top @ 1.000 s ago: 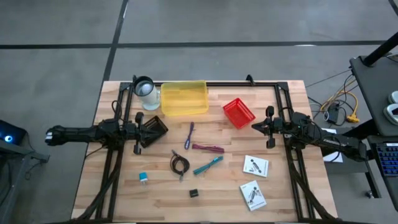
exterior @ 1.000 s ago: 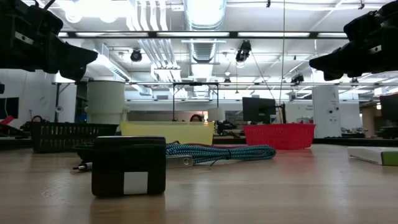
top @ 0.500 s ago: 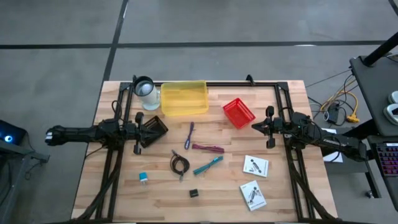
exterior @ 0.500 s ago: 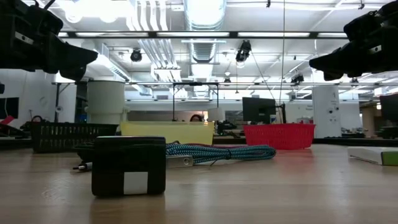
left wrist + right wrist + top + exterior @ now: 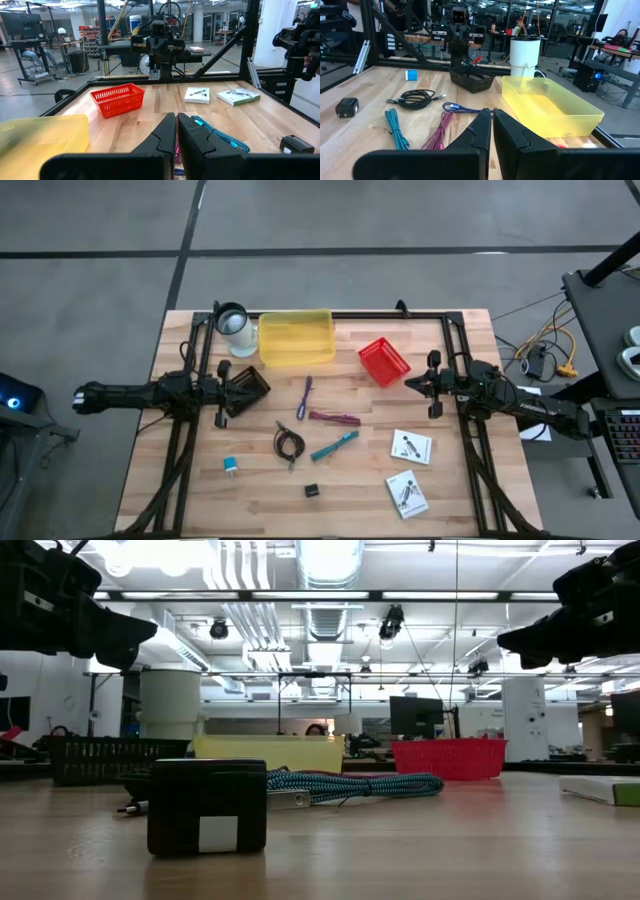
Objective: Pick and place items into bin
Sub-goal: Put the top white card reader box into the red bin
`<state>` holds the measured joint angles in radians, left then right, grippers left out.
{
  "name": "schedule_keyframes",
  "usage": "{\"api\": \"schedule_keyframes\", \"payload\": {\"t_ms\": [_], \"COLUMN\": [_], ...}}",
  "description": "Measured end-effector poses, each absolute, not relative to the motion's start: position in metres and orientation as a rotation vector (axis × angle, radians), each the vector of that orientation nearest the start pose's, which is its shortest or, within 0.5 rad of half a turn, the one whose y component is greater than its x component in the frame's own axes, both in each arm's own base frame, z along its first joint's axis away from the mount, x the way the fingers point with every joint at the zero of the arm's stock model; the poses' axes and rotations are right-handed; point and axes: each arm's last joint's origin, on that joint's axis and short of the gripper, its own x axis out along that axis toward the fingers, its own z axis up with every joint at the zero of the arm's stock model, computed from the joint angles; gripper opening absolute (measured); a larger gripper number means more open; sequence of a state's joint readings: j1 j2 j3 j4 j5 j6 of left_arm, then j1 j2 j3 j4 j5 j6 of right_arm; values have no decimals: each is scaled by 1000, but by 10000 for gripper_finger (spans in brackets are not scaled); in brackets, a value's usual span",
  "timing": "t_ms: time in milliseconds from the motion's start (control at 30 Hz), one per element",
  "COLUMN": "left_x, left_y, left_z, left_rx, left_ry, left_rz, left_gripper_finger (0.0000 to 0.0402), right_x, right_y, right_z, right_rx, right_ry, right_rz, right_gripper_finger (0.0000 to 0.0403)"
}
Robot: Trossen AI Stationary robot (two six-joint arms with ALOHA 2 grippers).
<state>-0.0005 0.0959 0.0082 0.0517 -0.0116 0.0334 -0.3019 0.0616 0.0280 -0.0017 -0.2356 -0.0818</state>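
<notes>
Wooden planks of the table (image 5: 190, 500) carry everything, left to right in the high view: the left gripper (image 5: 226, 390) hangs over the left edge with its fingers pressed together, right above a black mesh basket (image 5: 247, 385); a white cup (image 5: 236, 328) stands at the far edge touching a yellow bin (image 5: 296, 337). Near the front lie a tiny blue-white piece (image 5: 230, 466), a black coiled cable (image 5: 290, 444) and a small black cube (image 5: 312, 490). Mid-table, a purple cable (image 5: 305, 397) has its long axis running front to back, a maroon strip (image 5: 334, 418) lies crosswise, and a teal cable (image 5: 335, 445) slants toward the far right. A red basket (image 5: 384, 361) sits beyond them, and two white printed boxes (image 5: 410, 447) lie near the right front. The right gripper (image 5: 432, 386) hovers just right of the red basket, fingers closed together on nothing. Nothing stands between either gripper and the loose items. Nothing has shifted since the earlier frames; both arms stay put.
</notes>
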Motion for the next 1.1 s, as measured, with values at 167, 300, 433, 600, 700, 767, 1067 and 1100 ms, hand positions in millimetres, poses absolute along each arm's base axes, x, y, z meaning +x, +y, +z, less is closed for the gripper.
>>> {"api": "schedule_keyframes", "payload": {"t_ms": [167, 300, 433, 600, 700, 767, 1067, 1100], "left_x": [103, 103, 103, 103, 102, 102, 105, 106], "left_y": [0, 0, 0, 0, 0, 0, 0, 0], "left_z": [164, 165, 168, 177, 184, 189, 222, 224], "left_rx": [34, 33, 33, 33, 60, 65, 121, 128], "left_ry": [34, 18, -10, -102, -171, -178, -197, -192], "left_rz": [11, 11, 11, 13, 17, 17, 27, 27], "left_gripper_finger": [2, 2, 2, 2, 2, 2, 101, 116], "right_x": [97, 97, 96, 93, 92, 92, 105, 107], "right_y": [-23, -23, -23, -22, -22, -22, -29, -29], "right_z": [170, 170, 182, 198, 205, 208, 206, 205], "right_rx": [-64, 16, 8, 9, 0, -21, -80, -81], "right_ry": [20, 14, -106, -277, -343, -376, -335, -329], "right_rz": [-64, -65, -63, -69, -75, -78, -175, -168], "right_gripper_finger": [9, 9, 9, 9, 9, 9, 81, 95]}}
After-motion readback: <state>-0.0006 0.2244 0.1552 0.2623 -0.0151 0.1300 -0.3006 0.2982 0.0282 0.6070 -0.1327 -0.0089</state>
